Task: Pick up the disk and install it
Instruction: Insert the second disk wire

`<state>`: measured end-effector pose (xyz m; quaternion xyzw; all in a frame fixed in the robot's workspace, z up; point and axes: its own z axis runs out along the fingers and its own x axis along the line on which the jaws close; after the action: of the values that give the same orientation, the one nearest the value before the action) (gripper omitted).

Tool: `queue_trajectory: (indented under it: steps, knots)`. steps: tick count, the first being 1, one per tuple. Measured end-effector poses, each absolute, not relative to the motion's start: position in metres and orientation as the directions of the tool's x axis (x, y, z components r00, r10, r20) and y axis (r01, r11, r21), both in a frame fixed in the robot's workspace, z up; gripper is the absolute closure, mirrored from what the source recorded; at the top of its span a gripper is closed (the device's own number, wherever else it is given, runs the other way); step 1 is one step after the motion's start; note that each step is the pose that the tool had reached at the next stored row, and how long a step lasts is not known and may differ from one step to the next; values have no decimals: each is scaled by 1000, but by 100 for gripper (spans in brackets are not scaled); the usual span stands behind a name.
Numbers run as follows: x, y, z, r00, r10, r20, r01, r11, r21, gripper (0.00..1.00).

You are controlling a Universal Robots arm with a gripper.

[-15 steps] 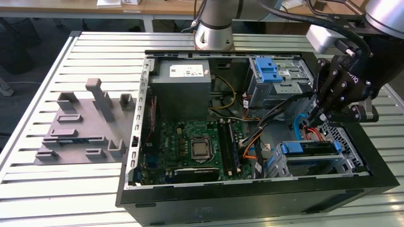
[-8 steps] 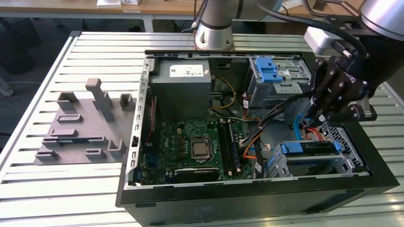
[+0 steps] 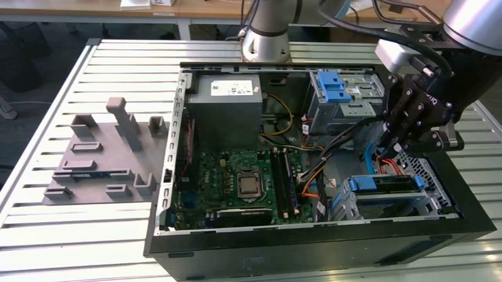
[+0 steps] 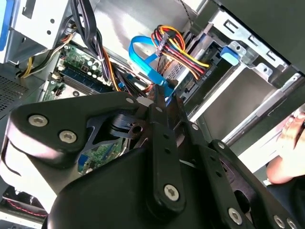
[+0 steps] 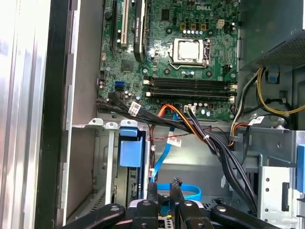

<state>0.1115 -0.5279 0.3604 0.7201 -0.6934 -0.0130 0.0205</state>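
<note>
Already the disk (image 3: 390, 183) is seated in its bay, while the jaws of the gripper (image 5: 164, 191) are held nearly together, gripping nothing, above the blue cable (image 5: 177, 189)

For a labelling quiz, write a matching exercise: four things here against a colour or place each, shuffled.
1 disk
2 power supply
3 fixture plate
4 gripper

a grey, far at the exterior view's left
b black, at the exterior view's right
c blue bracket
d white sticker

Pairs: 1-c, 2-d, 3-a, 4-b.
</note>
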Motion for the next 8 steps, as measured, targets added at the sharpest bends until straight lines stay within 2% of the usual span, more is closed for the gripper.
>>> queue_trajectory:
  steps: [6, 7, 8]
  knots:
    - [113, -526, 358, 46, -999, 10, -998, -45, 47, 75]
    - [113, -526, 358, 46, -999, 10, -998, -45, 46, 77]
    - [114, -526, 358, 46, -999, 11, -998, -45, 46, 83]
